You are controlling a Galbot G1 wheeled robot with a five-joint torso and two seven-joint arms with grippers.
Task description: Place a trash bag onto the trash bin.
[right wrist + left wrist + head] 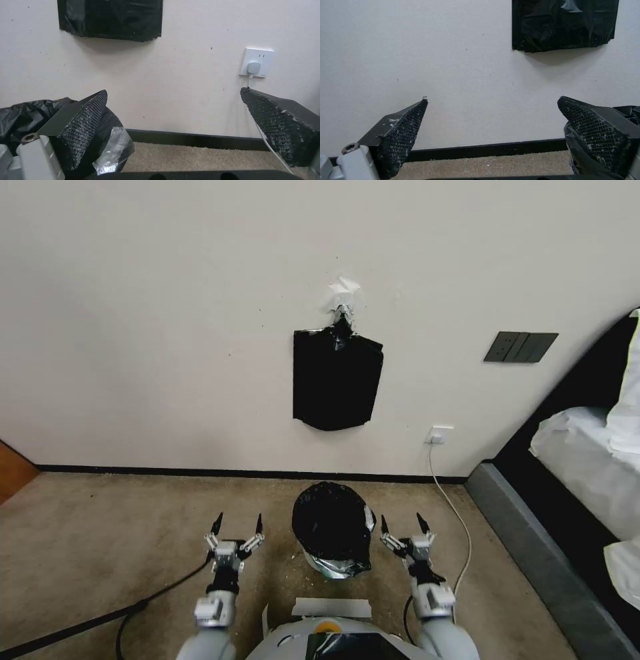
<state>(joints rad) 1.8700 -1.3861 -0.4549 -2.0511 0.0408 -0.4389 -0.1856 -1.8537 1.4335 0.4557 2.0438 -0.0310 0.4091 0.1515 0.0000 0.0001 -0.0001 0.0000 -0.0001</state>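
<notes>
Trash bag [332,527] is sitting draped over the trash bin [327,568] at lower centre of the head frame, black film covering the mouth and hanging down the near side, a sliver of pale bin wall showing beneath. Judging the fitting step close to done; what remains is checking the film is lapping the rim all round, so any tidying pinch should be taking only the loose edge and pulling outward and down, not lifting the bag off. Left gripper [237,527] is hovering just left of the bin, right gripper [404,527] just right of it, both pointing toward the wall, jaws spread wide and holding nothing. Pack of bags [337,380] is hanging on the wall above, at upper centre.
</notes>
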